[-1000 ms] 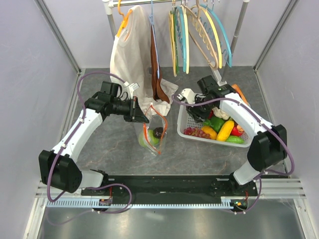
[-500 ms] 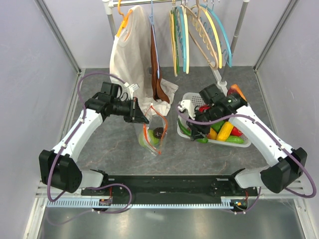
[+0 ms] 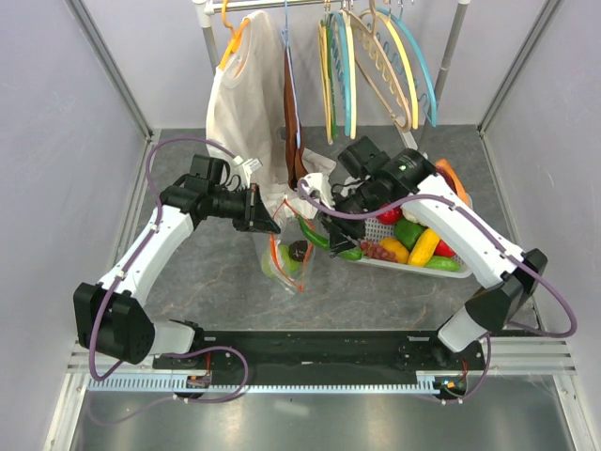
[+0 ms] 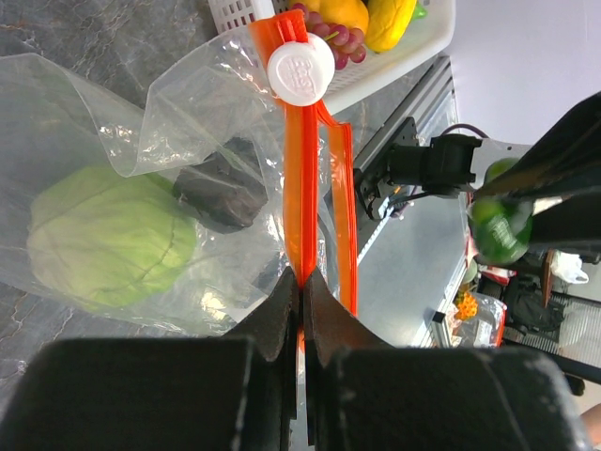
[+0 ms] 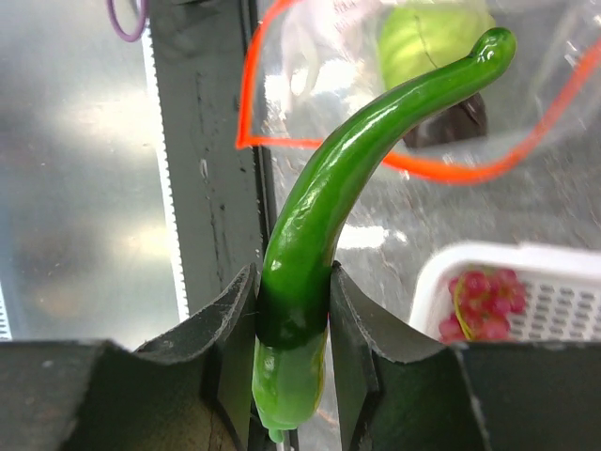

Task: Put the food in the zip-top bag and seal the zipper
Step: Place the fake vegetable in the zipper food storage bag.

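Now: left gripper [image 4: 300, 282] clenched on the zipper [image 4: 301, 188], pinching the orange strip below its white slider [image 4: 300, 68]. Bag [image 3: 285, 261] sits at centre of the top view, just below that grip, its mouth gaping open toward the right.

Inside the bag: pale green round food [image 4: 108, 235] at lower left of the left wrist view, with a dark lump [image 4: 221, 193] touching it on the right.

Right gripper [image 5: 293, 301] is closed on a long curved green vegetable [image 5: 324, 188], gripped near its thick end. The thin tip points to the upper right of the right wrist view and shows in front of the open mouth; cannot tell whether it is inside.

In the top view the vegetable lies between bag and basket [image 3: 404, 267], just right of the mouth. Basket, right of centre, holds grapes [image 3: 374, 251], a yellow piece [image 3: 424, 246], and red and green pieces.
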Robot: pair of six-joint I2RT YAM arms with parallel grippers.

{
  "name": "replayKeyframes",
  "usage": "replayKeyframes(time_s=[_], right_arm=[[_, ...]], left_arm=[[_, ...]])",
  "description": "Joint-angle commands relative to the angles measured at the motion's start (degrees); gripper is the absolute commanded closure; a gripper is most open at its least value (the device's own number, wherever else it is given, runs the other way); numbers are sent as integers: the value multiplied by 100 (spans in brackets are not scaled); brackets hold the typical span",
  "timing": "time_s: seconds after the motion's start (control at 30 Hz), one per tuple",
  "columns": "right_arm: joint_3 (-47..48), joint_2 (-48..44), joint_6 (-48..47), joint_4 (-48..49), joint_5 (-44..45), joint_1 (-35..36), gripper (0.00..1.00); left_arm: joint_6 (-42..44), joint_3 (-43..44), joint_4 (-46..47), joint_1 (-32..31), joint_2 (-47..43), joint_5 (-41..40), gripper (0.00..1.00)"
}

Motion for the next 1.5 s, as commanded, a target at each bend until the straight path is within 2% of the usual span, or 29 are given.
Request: replayKeyframes(time_s=[0.0, 0.2, 0.4, 0.77, 0.9, 1.07, 1.23, 1.27, 1.3, 1.37, 1.4, 1.47], right_arm=[[385, 426, 146, -710, -203, 332, 67], [500, 734, 365, -668, -55, 429, 68], [518, 1155, 1024, -492, 368, 420, 67], [1519, 1929, 1666, -158, 113, 420, 65], [1713, 2263, 1868, -44, 130, 420, 57], [1941, 2378, 2149, 141, 87, 411, 56], [2213, 2492, 2325, 360, 60, 394, 50], [2266, 2501, 2352, 413, 60, 393, 46], [2415, 2536, 2387, 475, 51, 385, 37], [2539, 2510, 2335, 493, 25, 332, 35], [2557, 2423, 2204, 493, -27, 306, 29], [2531, 2291, 2028, 467, -54, 209, 23]], left_arm=[[-166, 62, -38, 19, -66, 1, 98], [-166, 62, -38, 19, -136, 18, 98], [-140, 124, -29, 10, -128, 44, 98], [-131, 10, 6, 10, -145, 44, 98], [-131, 1, 15, 1, -119, 62, 98], [-114, -34, 23, 1, -154, 53, 98], [-140, -148, 76, -7, -154, 150, 98], [-149, -166, 93, -16, -154, 159, 98], [-157, -175, 85, -8, -163, 150, 98], [-158, -175, 94, -7, -172, 159, 98], [-184, -166, 94, 1, -180, 159, 98], [-210, -149, 102, 19, -189, 185, 98]])
